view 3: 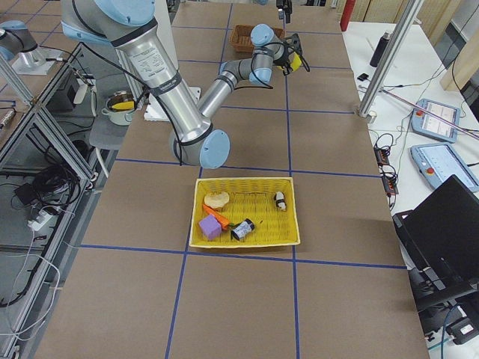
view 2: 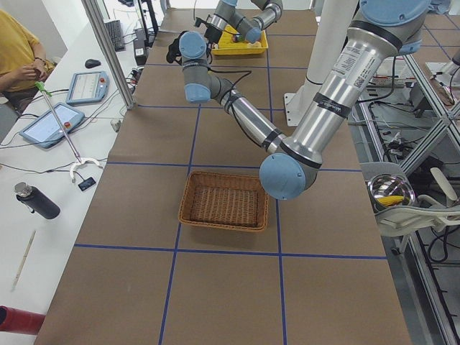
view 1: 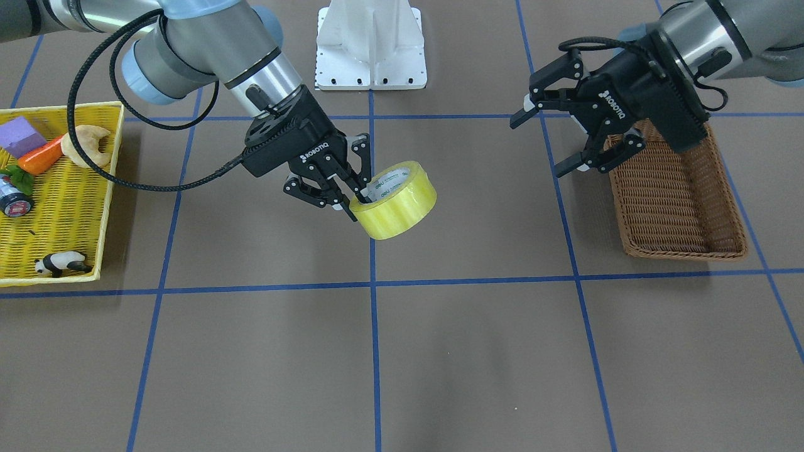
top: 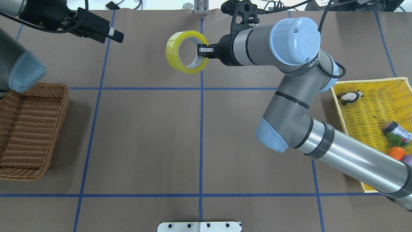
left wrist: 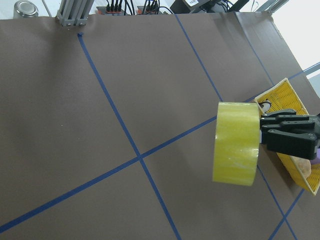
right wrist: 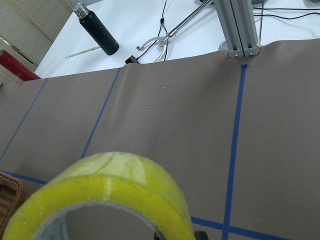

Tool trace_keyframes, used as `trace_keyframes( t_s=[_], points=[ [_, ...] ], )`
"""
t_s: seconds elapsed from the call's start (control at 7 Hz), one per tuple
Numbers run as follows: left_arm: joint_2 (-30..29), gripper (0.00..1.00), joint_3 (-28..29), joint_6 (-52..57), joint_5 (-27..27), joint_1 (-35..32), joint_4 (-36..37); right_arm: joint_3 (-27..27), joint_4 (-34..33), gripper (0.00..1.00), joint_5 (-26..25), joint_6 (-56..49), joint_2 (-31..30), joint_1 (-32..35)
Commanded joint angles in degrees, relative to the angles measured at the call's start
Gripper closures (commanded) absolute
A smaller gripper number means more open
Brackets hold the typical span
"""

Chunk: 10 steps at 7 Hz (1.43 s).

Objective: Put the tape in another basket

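The yellow-green tape (view 1: 396,201) hangs in the air above the table's middle, tilted, held by its wall. My right gripper (view 1: 355,204) is shut on it, one finger inside the white core and one outside. The tape also shows from overhead (top: 186,51) and in the left wrist view (left wrist: 237,145). It fills the bottom of the right wrist view (right wrist: 115,185). My left gripper (view 1: 565,135) is open and empty. It hovers beside the near end of the empty brown wicker basket (view 1: 681,201), which also shows from overhead (top: 29,129).
A bright yellow basket (view 1: 63,207) at the robot's right end holds a toy panda (view 1: 59,263), a croissant (view 1: 88,144), a carrot, a purple block and a small dark bottle (view 1: 14,201). A white mount base (view 1: 370,47) stands at the robot's side.
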Motion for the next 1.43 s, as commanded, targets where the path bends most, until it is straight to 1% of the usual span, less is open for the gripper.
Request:
trace_keyframes(
  t_s=[0.0,0.14,0.29,0.43,0.57,0.71,0.86,1.29],
  points=[
    [-0.46,0.02,1.47,-1.55,4.67,2.36,-0.34,0.25,0.57,1.0,-0.14,0.14,0.46,-1.35],
    [-0.98,0.02,2.35,-5.55,5.93,2.45,-1.03,0.52,0.57,1.0,-0.14,0.14,0.54,-1.44],
    [-1.51,0.02,3.84,-8.81,5.94,3.15,-6.35,0.52,0.57,1.0,-0.23,0.14,0.63,-1.79],
    [-1.51,0.02,6.64,-9.36,6.29,4.99,-12.49,0.52,0.57,1.0,-1.27,0.14,0.89,-2.49],
    [-1.6,0.02,6.76,-11.11,7.86,5.96,-14.73,0.44,1.27,1.0,-2.24,0.14,0.9,-2.85],
    [-2.3,0.02,5.97,-13.39,10.22,7.19,-16.06,0.43,1.28,1.0,-2.25,0.14,0.81,-3.03],
    [-2.48,0.02,6.05,-15.33,10.94,7.55,-17.81,0.43,1.28,1.0,-2.25,0.14,0.81,-3.2],
    [-2.57,0.02,6.14,-15.35,14.37,10.44,-19.14,0.61,1.71,1.0,-2.25,0.14,0.9,-3.73]
  ],
)
